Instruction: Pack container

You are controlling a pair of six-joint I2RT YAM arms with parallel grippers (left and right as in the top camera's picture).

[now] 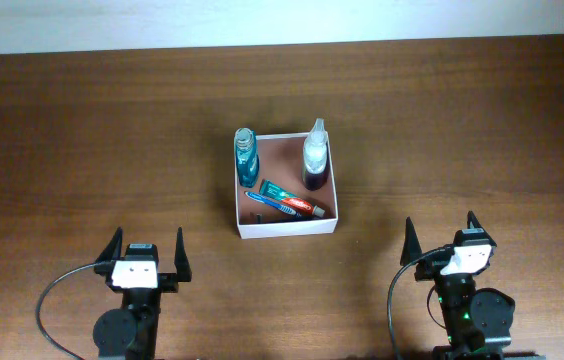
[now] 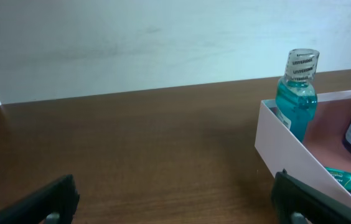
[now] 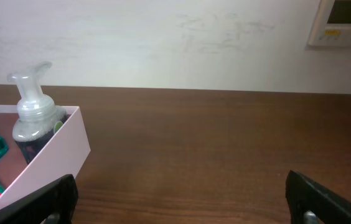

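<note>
The container (image 1: 287, 228) is a square shallow white-walled box with a reddish-brown inside, at the table's middle. In it stand a blue mouthwash bottle (image 1: 246, 157) at the back left and a clear pump bottle (image 1: 315, 158) at the back right. A toothpaste tube (image 1: 292, 198) and a dark toothbrush (image 1: 272, 203) lie at its front. My left gripper (image 1: 147, 250) is open and empty, near the front edge, left of the box. My right gripper (image 1: 442, 236) is open and empty, front right of it. The container's wall (image 2: 281, 140), (image 3: 57, 152) shows in both wrist views, with the mouthwash (image 2: 296, 93) and pump bottle (image 3: 33, 118).
The dark wooden table (image 1: 82, 150) ends at a pale wall (image 1: 262, 20) at the back. A white wall panel (image 3: 343, 22) hangs at the upper right of the right wrist view.
</note>
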